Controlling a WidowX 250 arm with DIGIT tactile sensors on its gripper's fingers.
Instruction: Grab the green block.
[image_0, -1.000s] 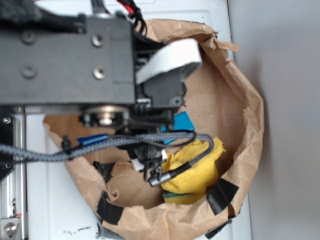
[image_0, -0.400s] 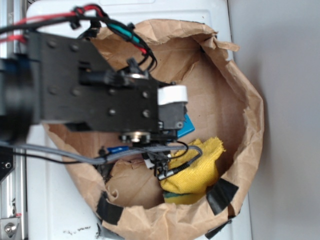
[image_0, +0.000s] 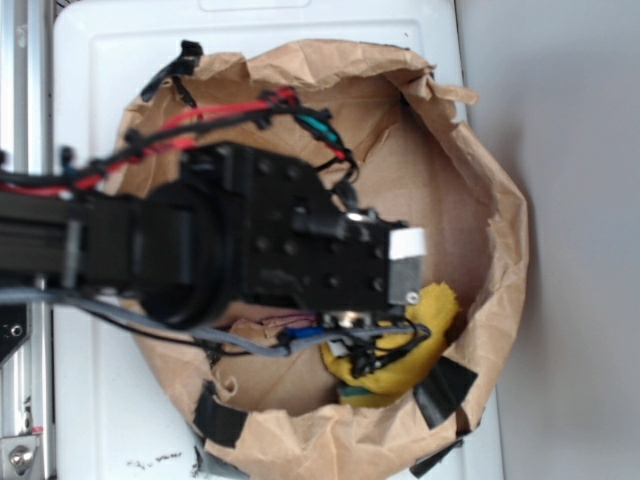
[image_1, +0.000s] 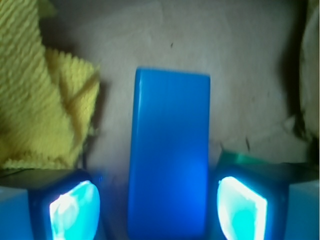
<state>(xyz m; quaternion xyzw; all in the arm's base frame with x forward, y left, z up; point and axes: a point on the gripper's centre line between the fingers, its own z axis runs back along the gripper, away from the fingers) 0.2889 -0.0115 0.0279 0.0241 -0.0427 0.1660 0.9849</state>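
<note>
Presently in the gap: blue slab (image_1: 169, 155), lying flat on the bag floor, long axis running away from the wrist camera, centred between the two fingers (image_1: 75, 207).
Gripper (image_1: 159, 206): fingers well apart, one on each side of the blue slab, nothing clamped.
Green block (image_0: 347, 393): hidden in the exterior view; the thin green sliver poking out under the lower edge of the cloth (image_0: 400, 350), near the bag (image_0: 500, 200) wall at the bottom of the frame, is a sponge. The block's corner shows by the right finger in the wrist view.
Key relation: the block lies right beside the blue slab, on the side away from the cloth, under the right finger in the wrist view; the gripper is lined up on the wrong slab.
Block's long axis: cannot tell, too much is covered.
Next move, as a judgement: shift away from the cloth, to the right in the wrist view; the cloth needs no clearing.
Changed since earlier: the arm (image_0: 250, 250) has swung right and lower into the bag, now covering the blue slab in the exterior view.
Also changed: cloth and sponge sit slightly further right.
</note>
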